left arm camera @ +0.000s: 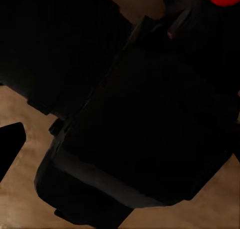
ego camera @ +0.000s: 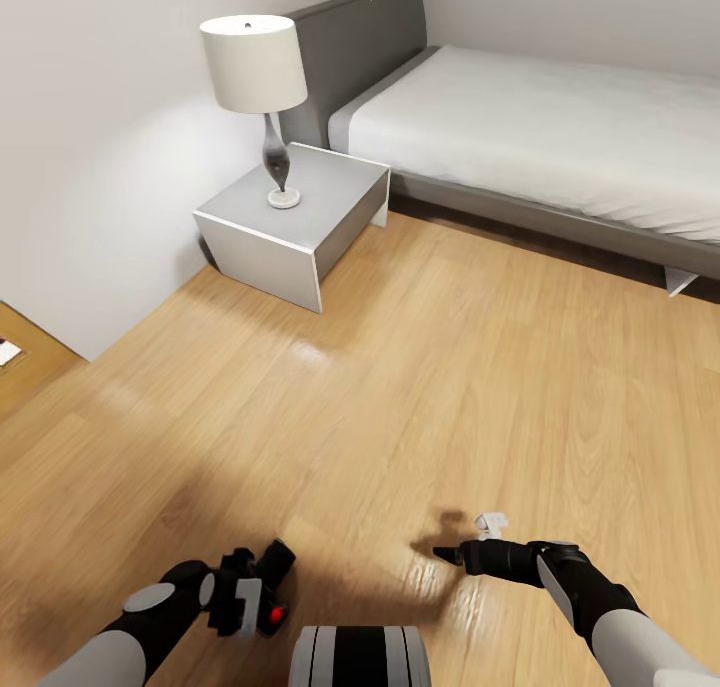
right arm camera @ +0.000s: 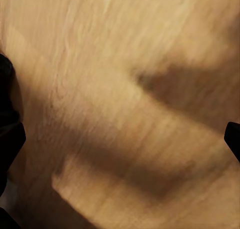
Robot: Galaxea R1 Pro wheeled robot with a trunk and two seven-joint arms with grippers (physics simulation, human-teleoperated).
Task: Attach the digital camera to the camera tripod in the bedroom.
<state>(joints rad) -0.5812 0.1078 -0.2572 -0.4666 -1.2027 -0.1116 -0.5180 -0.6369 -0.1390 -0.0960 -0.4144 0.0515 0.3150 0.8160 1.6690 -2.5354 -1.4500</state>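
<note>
Two arms ride low over the bedroom floor [ego camera: 420, 367], apparently in transit w/ the digital camera [ego camera: 262, 592] clamped in the left gripper [ego camera: 240, 595] (red button up); the right gripper [ego camera: 462, 554] carries nothing, its jaw spacing unclear. Tripod out of frame; bed [ego camera: 560, 127] cut off at the edge, camera just dark bulk up close.

One bed [ego camera: 560, 137] with one grey headboard [ego camera: 365, 42]; one white bedside table [ego camera: 295, 222]; one table lamp [ego camera: 256, 87] on it; one digital camera [ego camera: 262, 592]; two grippers, left gripper [ego camera: 235, 597] and right gripper [ego camera: 455, 554].
</note>
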